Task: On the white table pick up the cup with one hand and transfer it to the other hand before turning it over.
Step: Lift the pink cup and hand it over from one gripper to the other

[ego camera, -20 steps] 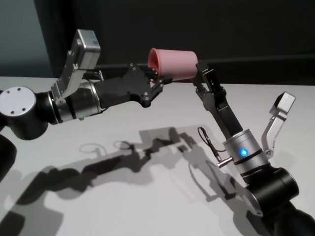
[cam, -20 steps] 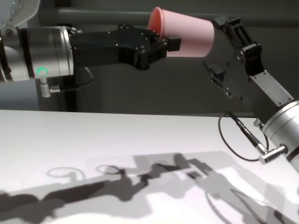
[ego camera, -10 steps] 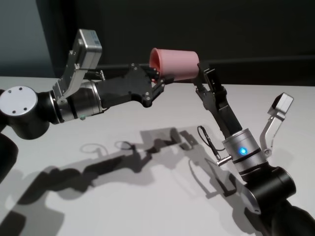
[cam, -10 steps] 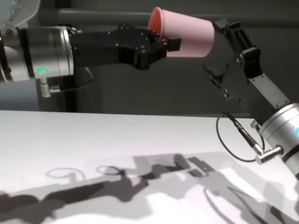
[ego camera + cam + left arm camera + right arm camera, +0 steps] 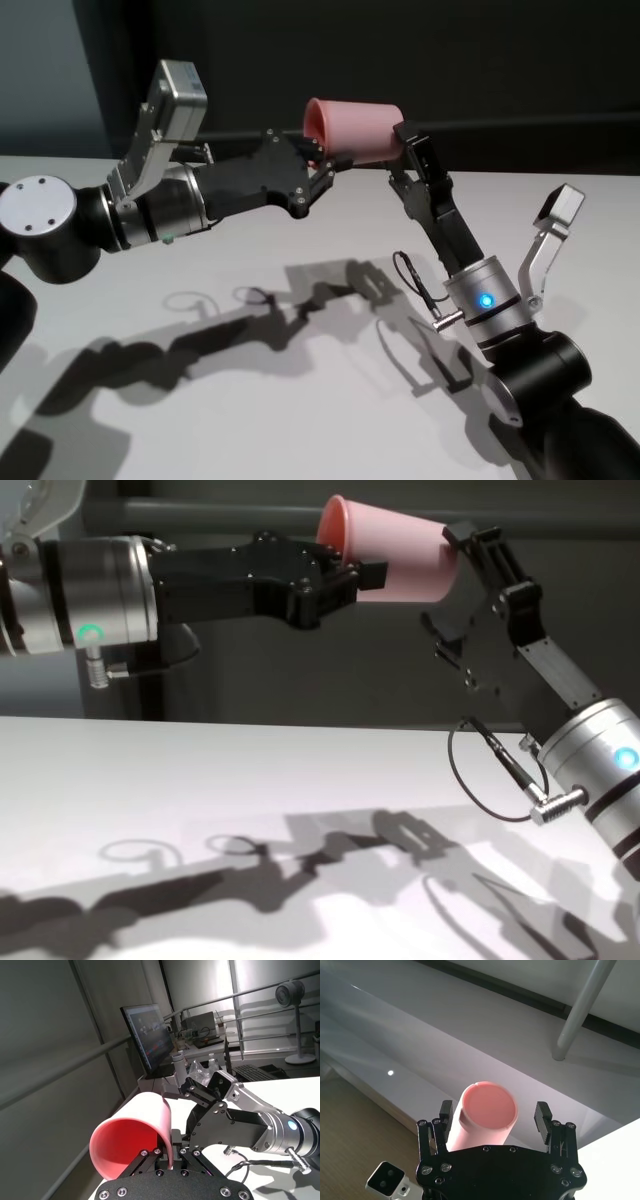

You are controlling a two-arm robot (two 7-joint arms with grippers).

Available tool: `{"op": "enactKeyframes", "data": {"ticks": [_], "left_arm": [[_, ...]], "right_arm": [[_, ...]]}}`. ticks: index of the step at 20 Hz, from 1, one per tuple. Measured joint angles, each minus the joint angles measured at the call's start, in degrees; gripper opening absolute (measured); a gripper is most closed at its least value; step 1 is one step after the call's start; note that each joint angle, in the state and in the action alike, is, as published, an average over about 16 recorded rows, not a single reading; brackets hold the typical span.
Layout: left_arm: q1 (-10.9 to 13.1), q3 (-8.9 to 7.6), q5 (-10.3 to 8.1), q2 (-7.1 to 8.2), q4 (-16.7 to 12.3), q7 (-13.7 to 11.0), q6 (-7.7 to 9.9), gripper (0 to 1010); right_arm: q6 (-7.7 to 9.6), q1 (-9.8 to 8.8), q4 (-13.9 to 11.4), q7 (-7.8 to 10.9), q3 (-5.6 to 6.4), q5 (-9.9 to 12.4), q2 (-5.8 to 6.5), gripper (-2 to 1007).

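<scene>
High above the white tabletop (image 5: 300, 400), one pink cup (image 5: 355, 130) held on its side, rim toward the robot's left, flat base toward the right. Left gripper (image 5: 318, 165), on the green-lit arm, jaws clamped on the cup's rim wall, one finger inside the mouth and one outside. Right gripper (image 5: 405, 150), on the blue-lit arm, reaching up at the base end, jaws spread wide on either side of the cup's narrow end, not gripping.

Likely risks: dropping the cup if the left jaws let go before the right jaws close; knocking it loose from the thin rim hold if the right fingers push against the base; a slipping grasp on the smooth tapered wall; collision between the two grippers, now close together.

Count: one cup, two grippers, one tabletop.
</scene>
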Motion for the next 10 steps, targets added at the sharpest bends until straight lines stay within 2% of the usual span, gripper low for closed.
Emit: {"op": "enactKeyframes", "data": {"ticks": [10], "left_arm": [[0.0,0.0,0.0,0.0,0.0,0.0,0.0,50]], "right_arm": [[-0.14,1.74,1.8,1.01,-1.42,0.92,-0.09,1002]]}}
